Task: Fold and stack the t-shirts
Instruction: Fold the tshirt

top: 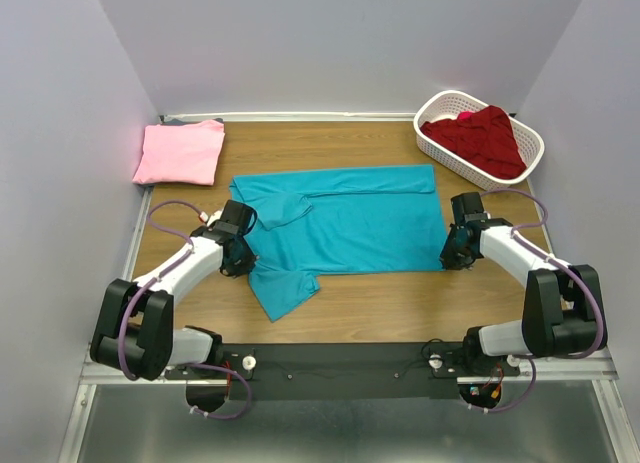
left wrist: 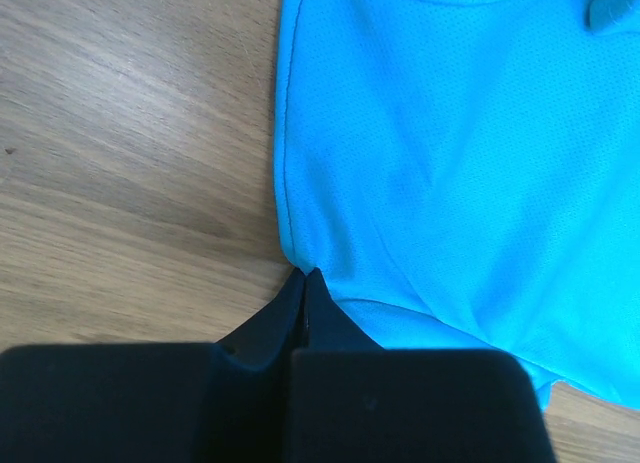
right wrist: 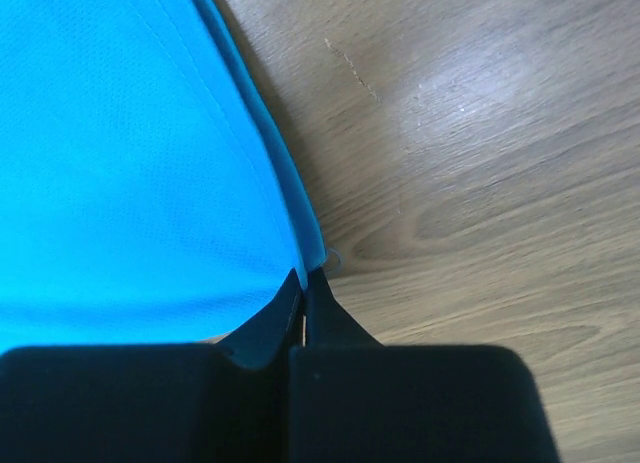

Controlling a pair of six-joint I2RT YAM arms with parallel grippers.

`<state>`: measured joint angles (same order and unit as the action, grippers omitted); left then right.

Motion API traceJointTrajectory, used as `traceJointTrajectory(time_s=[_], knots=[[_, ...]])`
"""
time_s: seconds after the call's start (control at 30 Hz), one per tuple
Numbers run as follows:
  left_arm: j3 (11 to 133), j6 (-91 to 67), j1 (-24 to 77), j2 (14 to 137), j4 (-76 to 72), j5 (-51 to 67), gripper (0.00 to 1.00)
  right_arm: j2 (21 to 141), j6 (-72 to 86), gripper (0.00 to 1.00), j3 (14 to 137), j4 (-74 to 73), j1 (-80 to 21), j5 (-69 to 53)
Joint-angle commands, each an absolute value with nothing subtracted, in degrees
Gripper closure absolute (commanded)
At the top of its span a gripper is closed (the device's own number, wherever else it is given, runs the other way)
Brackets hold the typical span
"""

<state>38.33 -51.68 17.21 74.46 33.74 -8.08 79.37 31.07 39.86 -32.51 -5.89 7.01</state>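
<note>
Bright, even light, soft shadows, mild glare; wrist views blur along the bottom

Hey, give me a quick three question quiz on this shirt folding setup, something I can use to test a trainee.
1. True or false: the pink shirt lies folded at the far left corner of the table.
2. Where is the red shirt? A) in the white basket; B) spread flat on the table; C) on top of the pink shirt.
3. Fill in: the left hand and the right hand are each shut on an edge of the ___ shirt.

Key: 1. True. 2. A. 3. Teal: the teal shirt in the middle.
</note>
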Motion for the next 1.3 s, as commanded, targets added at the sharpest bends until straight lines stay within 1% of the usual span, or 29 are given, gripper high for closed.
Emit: traceJointTrajectory(time_s=[0.0,0.17,0.43,0.77,0.97,1.27], knots=[[37.62,-50.89,16.70,72.95,33.13,-7.21,1.00,79.90,30.85,0.99,38.84,-34.01,-5.54,8.61],[38.76,-49.84,15.82,71.81,33.05,-7.03,1.00,79.01,29.62,0.99,41.57,-34.54,-5.45,9.32],[43.32,-46.41,12.48,74.18,32.61,-6.33,1.00,81.21,28.92,0.99,48.42,-35.42,-5.54,9.93],[52.11,-41.49,7.91,79.71,31.82,-5.80,1.00,88.40,27.16,0.99,59.14,-35.51,-5.45,9.58],[57.12,-39.29,6.94,85.25,29.98,-5.01,1.00,94.73,26.46,0.99,65.38,-35.42,-5.54,9.93],[62.75,-37.44,6.42,91.93,28.39,-6.42,1.00,100.72,24.52,0.99,71.80,-35.16,-5.54,12.65]])
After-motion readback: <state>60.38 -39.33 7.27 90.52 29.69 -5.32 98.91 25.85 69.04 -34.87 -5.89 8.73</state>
